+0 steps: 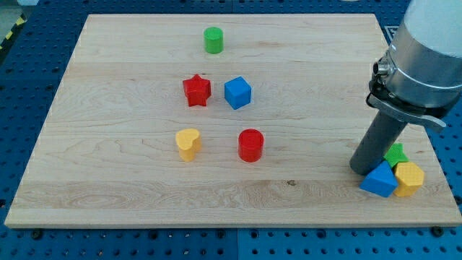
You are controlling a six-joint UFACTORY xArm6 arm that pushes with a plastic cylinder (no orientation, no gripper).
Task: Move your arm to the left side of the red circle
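The red circle (251, 145), a short red cylinder, stands on the wooden board (130, 188) a little right of centre. My tip (362, 170) rests on the board far to the view's right of it, beside a blue triangle (380, 180), a green block (395, 154) and a yellow block (409, 178). The rod rises to the arm's grey body (426, 50) at the upper right. My tip touches or nearly touches the blue triangle; I cannot tell which.
A yellow heart (188, 144) sits left of the red circle. A red star (196, 91) and a blue cube (237, 93) lie above it. A green cylinder (213, 40) stands near the top edge.
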